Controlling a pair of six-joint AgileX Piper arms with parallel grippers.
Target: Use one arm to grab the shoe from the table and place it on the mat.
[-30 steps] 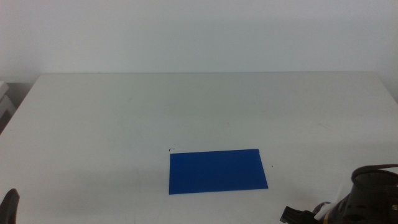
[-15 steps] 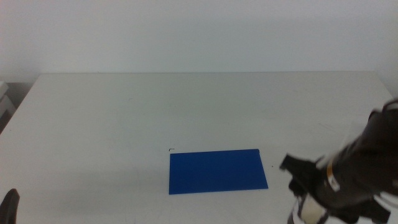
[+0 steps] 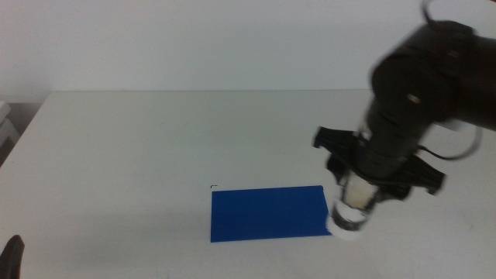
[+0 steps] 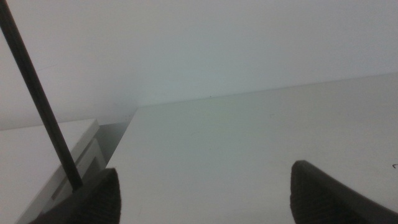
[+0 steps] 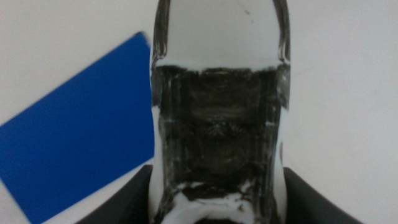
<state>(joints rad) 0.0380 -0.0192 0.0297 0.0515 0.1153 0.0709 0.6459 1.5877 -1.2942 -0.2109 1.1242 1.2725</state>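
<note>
The right gripper (image 5: 217,205) pinches the small white and black shoe (image 5: 219,112) between its dark jaws. The flat blue mat (image 3: 267,214) lies on the white table (image 3: 155,139), just beside the shoe. The left gripper (image 4: 205,193) waits, jaws spread.

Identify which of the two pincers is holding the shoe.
The right pincer: its jaws clamp the shoe beside the blue mat. The left pincer is open, holding nothing, at the table's near-left edge.

Right gripper (image 3: 353,221) raised, jaws clamped.
</note>
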